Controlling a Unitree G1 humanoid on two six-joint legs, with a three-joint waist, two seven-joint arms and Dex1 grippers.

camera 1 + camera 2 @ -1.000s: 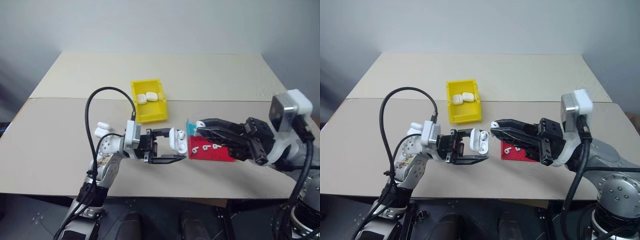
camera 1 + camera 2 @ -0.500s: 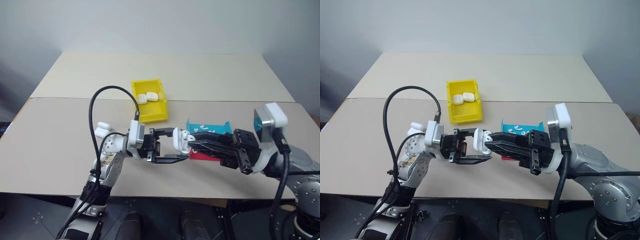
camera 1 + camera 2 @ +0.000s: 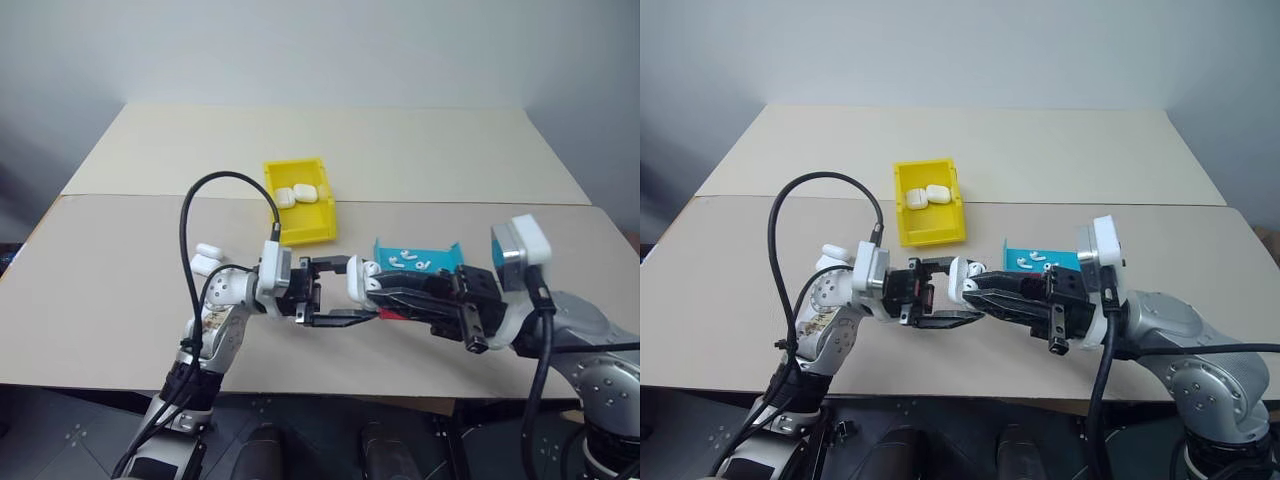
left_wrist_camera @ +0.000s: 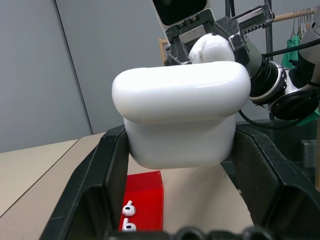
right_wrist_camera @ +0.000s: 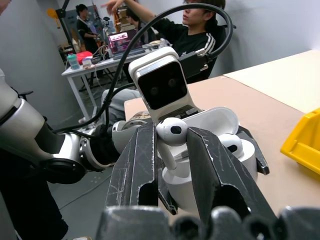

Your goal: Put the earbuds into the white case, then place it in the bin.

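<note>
My left gripper was clamped on the white case, its two black fingers pressed against the case's sides above the table. The case's hinged lid stood open, and one earbud already sat in a socket. My right gripper met the case from the opposite side, pinching a second earbud by its head between its fingers, with the stem pointing down at the case's opening; whether the stem had entered the socket could not be told. Behind my right gripper lay the blue tray, holding a few loose earbuds, and just in front of it a red tray with three more earbuds. The bin, bright yellow, stood farther back on the table, well apart from both grippers, with two closed cases inside. Two further cases rested on the table beside my left arm. In the right wrist view, a seated person appeared at a desk beyond the table.
</note>
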